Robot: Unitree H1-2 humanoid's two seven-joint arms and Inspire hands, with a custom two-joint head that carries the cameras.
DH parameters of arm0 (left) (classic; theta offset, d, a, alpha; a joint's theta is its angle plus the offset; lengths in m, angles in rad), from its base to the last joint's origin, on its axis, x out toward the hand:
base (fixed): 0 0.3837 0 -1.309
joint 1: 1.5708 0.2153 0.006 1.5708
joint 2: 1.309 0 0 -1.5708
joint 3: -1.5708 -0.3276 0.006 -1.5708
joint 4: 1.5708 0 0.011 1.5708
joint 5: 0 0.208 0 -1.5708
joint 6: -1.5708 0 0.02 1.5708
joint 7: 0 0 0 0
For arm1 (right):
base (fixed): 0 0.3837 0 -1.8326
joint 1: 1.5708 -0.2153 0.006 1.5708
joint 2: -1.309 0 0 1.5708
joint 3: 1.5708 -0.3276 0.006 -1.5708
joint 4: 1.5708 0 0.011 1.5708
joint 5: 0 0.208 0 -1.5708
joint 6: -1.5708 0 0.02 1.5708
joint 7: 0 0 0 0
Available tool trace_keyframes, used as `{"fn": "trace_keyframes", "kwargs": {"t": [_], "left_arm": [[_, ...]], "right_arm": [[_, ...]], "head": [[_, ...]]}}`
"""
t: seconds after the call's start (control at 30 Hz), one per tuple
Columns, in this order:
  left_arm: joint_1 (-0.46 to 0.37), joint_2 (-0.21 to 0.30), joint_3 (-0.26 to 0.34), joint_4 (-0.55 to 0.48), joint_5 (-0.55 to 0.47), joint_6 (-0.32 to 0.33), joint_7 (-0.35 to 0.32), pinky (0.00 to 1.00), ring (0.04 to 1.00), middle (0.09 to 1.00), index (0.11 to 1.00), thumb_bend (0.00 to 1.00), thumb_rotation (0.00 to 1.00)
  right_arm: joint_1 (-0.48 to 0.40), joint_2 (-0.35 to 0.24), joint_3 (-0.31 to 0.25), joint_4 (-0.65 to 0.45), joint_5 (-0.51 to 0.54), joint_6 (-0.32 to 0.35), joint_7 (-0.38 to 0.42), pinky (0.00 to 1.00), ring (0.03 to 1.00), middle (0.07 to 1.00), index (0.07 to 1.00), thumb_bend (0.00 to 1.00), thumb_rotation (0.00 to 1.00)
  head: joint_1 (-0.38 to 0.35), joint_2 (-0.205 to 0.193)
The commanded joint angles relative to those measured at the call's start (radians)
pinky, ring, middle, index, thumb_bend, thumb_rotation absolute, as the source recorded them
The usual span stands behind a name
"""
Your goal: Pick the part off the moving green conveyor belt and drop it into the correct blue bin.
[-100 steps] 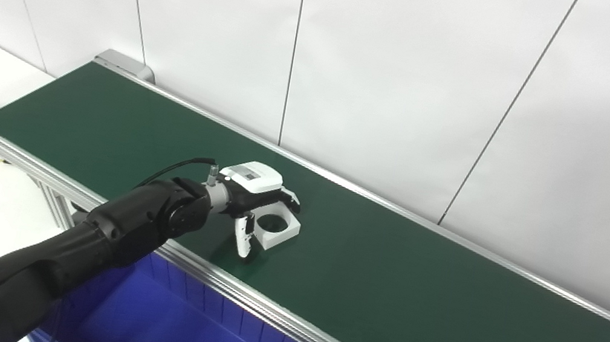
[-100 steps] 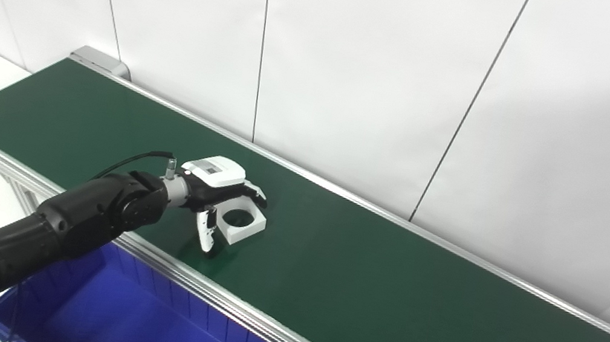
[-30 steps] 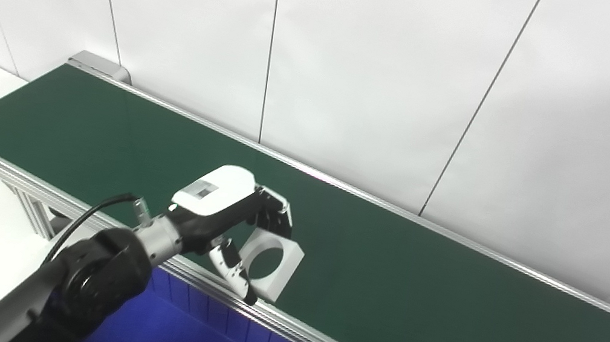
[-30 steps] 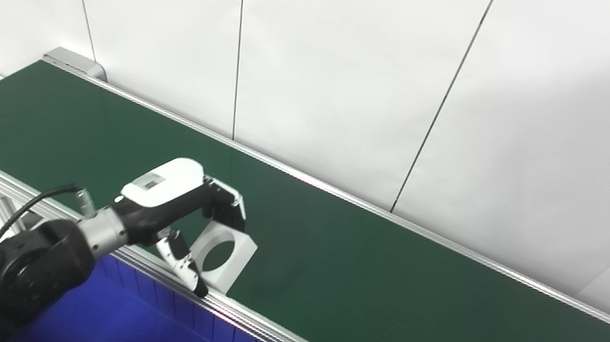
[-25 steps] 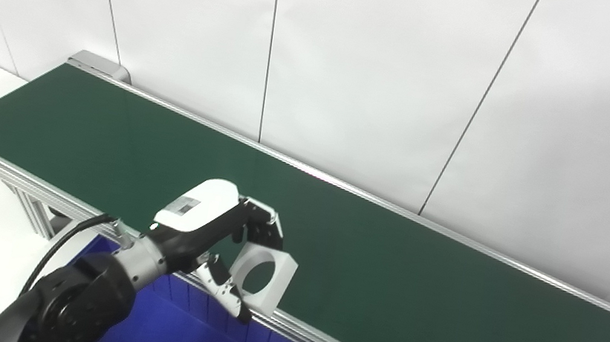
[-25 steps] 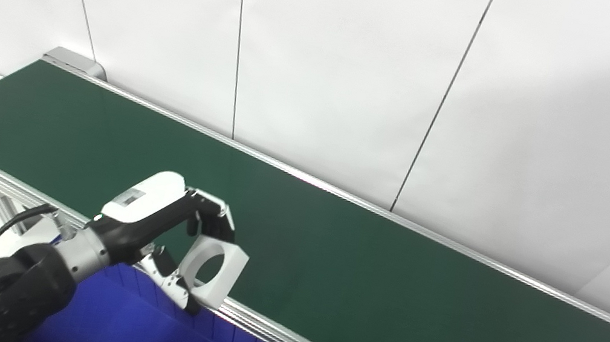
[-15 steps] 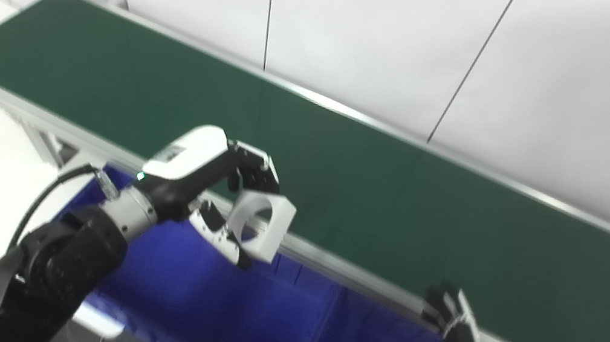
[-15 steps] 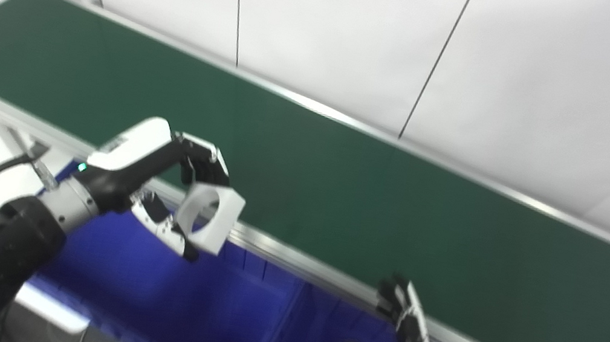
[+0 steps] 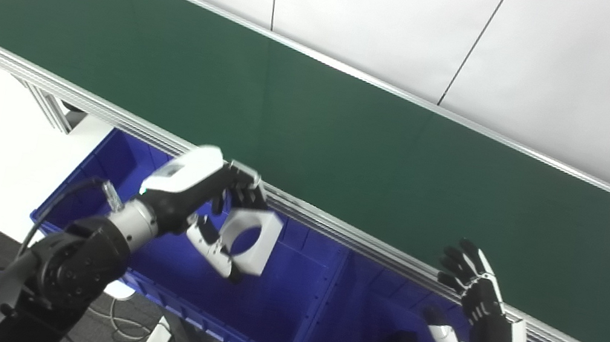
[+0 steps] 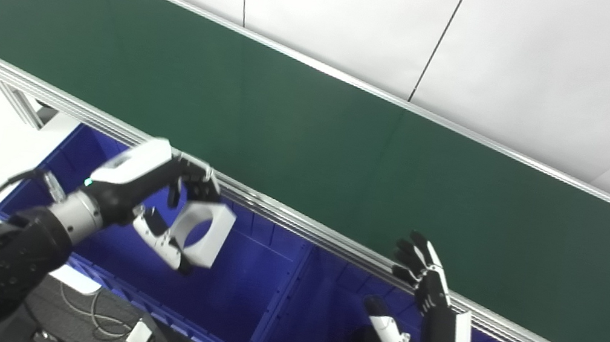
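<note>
**Part held over the left bin**

Your left hand (image 9: pixel 202 203) is clamped on the white part (image 9: pixel 249 239), holding it above the left blue bin (image 9: pixel 281 320), off the conveyor belt (image 9: pixel 346 141). Your right hand (image 9: pixel 477 320) hangs empty, fingers spread.

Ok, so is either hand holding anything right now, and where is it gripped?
The left hand holds the white block by its top edge and near side, over a blue bin. The right hand is open, holding nothing.
</note>
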Motion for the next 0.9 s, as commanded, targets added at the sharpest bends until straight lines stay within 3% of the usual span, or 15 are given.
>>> {"fn": "trace_keyframes", "kwargs": {"t": [0.0,0.4,0.87], "left_arm": [[-0.003,0.002,-0.001,0.003,0.013,-0.044,0.045,0.34,0.387,0.466,0.521,0.50,0.00],[-0.060,-0.012,-0.077,0.340,0.112,-0.132,0.208,0.38,0.389,0.467,0.527,0.50,0.00],[-0.105,0.000,-0.106,0.463,0.185,-0.144,0.316,0.52,0.436,0.472,0.515,0.50,0.00]], "right_arm": [[-0.008,0.000,-0.004,-0.036,0.004,-0.006,0.007,0.73,0.810,0.833,0.892,0.65,0.65],[-0.001,0.005,-0.008,-0.039,-0.009,-0.013,0.003,0.73,0.803,0.830,0.893,0.65,0.67],[0.005,0.015,0.001,-0.042,-0.008,-0.007,0.005,0.73,0.805,0.828,0.891,0.66,0.66]], "head": [[0.001,0.000],[-0.011,-0.007],[-0.028,-0.019]]}}
